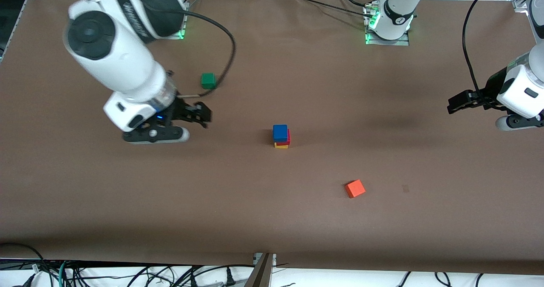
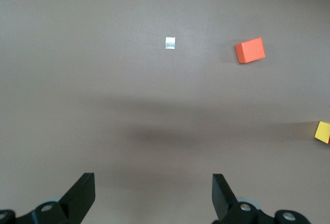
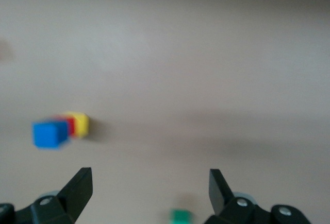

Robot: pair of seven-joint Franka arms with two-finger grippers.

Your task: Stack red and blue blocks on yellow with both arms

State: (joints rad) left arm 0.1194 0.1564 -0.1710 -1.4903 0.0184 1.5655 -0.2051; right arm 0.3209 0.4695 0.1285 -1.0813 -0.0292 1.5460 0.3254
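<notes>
Your stack stands mid-tabletop, blue block (image 1: 279, 132) on red block (image 1: 288, 137) on yellow block (image 1: 281, 145), but slightly offset, so a bump from either empty gripper, right gripper (image 1: 203, 116) or left gripper (image 1: 458, 104), fingers spread, could topple it.

The blue block (image 1: 279, 132) sits on the red block (image 1: 288, 137), which sits on the yellow cube (image 1: 281, 145), mid-table. The orange cube (image 1: 355, 188) lies nearer the front camera, toward the left arm's end. The green cube (image 1: 208, 80) lies farther, toward the right arm's end.

Left pincer (image 1: 451, 105) and right pincer (image 1: 204, 116) spread, empty, aloft.
</notes>
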